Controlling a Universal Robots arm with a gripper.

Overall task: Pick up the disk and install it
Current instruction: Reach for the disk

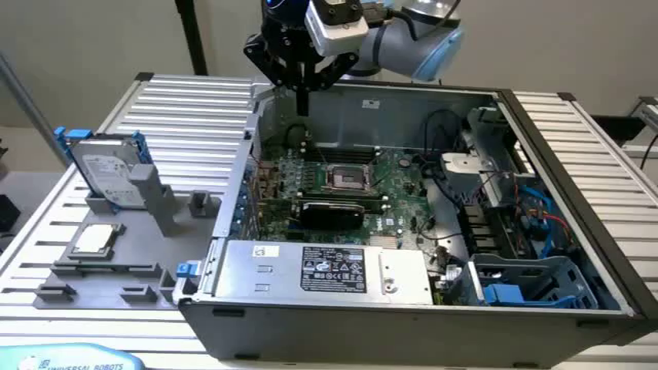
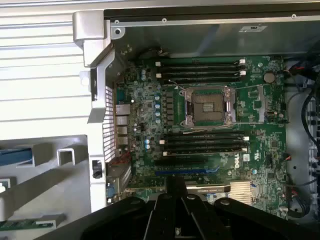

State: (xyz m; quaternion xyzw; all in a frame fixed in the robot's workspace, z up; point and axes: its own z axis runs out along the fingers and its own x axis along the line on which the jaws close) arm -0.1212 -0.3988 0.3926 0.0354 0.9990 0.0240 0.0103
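Our gripper [image 1: 303, 108], pinched shut & empty, hangs over the case [image 1: 411, 116] at upper centre of the exterior view. The disk [image 1: 108, 171] stands on edge in its stand [image 1: 154, 204] at the exterior view's left, well apart. Risk, we judge: shut fingers could topple the disk, or a low crossing clip the case wall. We count 1 gripper, 1 disk, 1 stand, 1 case.

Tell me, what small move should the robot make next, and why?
Probably swing the hand toward the exterior view's left, toward the disk. The hand hangs empty above the open computer case, while the disk stands on edge in its grey holder outside the case, untouched.
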